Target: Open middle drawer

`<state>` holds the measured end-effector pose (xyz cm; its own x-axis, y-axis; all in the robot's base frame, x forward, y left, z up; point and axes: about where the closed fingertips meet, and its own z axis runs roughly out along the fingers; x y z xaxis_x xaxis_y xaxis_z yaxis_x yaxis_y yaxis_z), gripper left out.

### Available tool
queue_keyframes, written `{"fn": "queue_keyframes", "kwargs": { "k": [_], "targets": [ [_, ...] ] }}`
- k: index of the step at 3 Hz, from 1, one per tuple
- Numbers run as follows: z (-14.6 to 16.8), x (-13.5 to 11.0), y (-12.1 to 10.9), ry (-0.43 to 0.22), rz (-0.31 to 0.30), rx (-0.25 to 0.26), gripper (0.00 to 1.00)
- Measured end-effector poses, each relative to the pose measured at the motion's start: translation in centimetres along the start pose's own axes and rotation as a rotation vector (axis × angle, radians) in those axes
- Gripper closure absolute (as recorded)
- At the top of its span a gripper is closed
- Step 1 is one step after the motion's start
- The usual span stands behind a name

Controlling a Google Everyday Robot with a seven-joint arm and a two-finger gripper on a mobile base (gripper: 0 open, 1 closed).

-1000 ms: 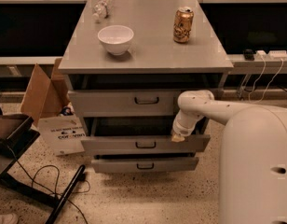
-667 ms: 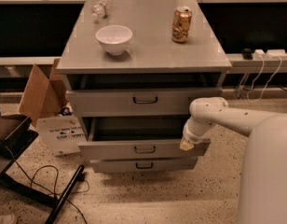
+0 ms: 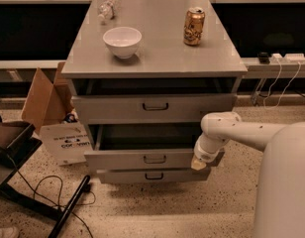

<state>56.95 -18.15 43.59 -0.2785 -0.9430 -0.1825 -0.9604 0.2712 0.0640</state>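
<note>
The middle drawer (image 3: 142,159) is the second of three grey drawers in a grey cabinet. It stands pulled out, its dark inside showing behind the flat front, with a small dark wire handle (image 3: 155,158) at centre. My gripper (image 3: 198,163) is at the right end of that drawer's front, on a white arm (image 3: 241,131) coming in from the right. The taller top drawer (image 3: 155,106) stands slightly out above it. The narrow bottom drawer (image 3: 154,176) sits below it.
On the cabinet top (image 3: 157,58) stand a white bowl (image 3: 122,41), a gold can (image 3: 194,26) and a lying plastic bottle (image 3: 108,6). A cardboard box (image 3: 46,100) and a white box (image 3: 68,143) stand to the left. A black stand with cables (image 3: 58,209) lies on the floor.
The middle drawer has slid further out. My gripper has moved with its front towards the camera and to the right end of it.
</note>
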Motion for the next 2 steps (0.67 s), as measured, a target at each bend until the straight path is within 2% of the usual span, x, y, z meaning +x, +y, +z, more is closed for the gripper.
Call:
{"fn": "queue_keyframes", "kwargs": {
  "k": [1,2],
  "targets": [
    [-2.1,-1.1,0.6,0.03,-0.04,0.046,0.35],
    [-7.8,-3.4,3.0,0.09,-0.107,0.173,0.04]
  ]
}}
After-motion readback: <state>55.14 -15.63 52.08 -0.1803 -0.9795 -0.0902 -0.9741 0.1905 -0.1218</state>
